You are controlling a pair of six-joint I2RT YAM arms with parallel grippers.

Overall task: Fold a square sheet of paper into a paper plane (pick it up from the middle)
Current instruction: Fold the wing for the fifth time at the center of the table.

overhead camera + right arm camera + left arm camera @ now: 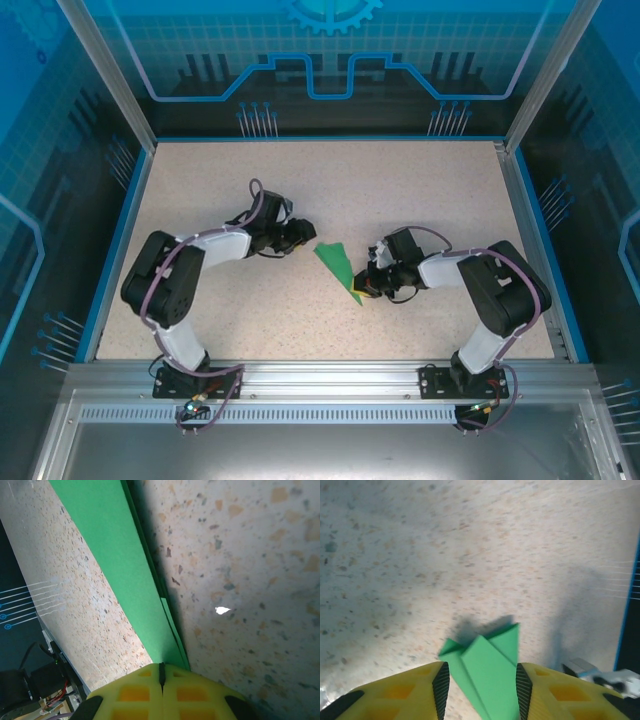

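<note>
Mid-frame, the right gripper point(161, 672) clamped the narrow tip of the part-folded paper plane point(338, 266). The left gripper point(482, 680), jaws half apart, hung just short of its wide end. A crease looked due next.

**Even overhead light, blue-tinted surround, soft shadows**

In the top view the table point(330, 180) is lit brightly and evenly from above and rendered sharply; only faint shadows are cast on it, while the enclosure walls point(60, 200) are left dim and tinted blue. In the left wrist view the table's speckle is smeared and soft, its far part is washed pale, and a dark shadow is thrown just behind the paper plane point(487, 670), with a broader grey one toward the right edge. In the right wrist view the grain is sharp, a narrow black shadow is laid along the paper's fold, and one small white glare spot point(221, 611) is seen.
</note>
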